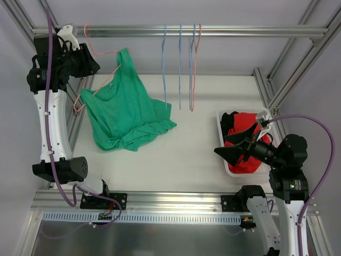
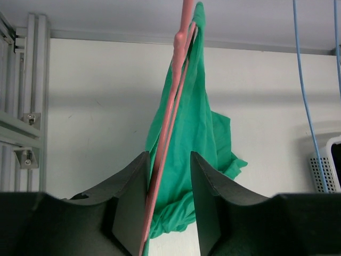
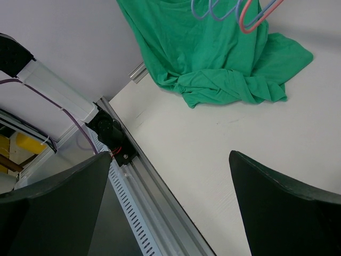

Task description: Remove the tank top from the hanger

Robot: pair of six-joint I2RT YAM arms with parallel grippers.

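While left end effector [image 2: 168, 205] straddles pink hanger [image 2: 180, 40], jaws parted, unclamped | green tank top [image 2: 202, 133] hangs from it, hem on table [image 1: 186, 154] | right end effector [image 3: 170, 160] wide open, empty | step, likely: securing hanger; next: clamp, strip strap.

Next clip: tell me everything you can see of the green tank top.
The tank top is green, thin, soft-looking cloth, hung by its straps on the pink hanger. Its body slants down and the crumpled hem rests on the white table. The left gripper has open jaws either side of hanger and cloth; contact is unclear.
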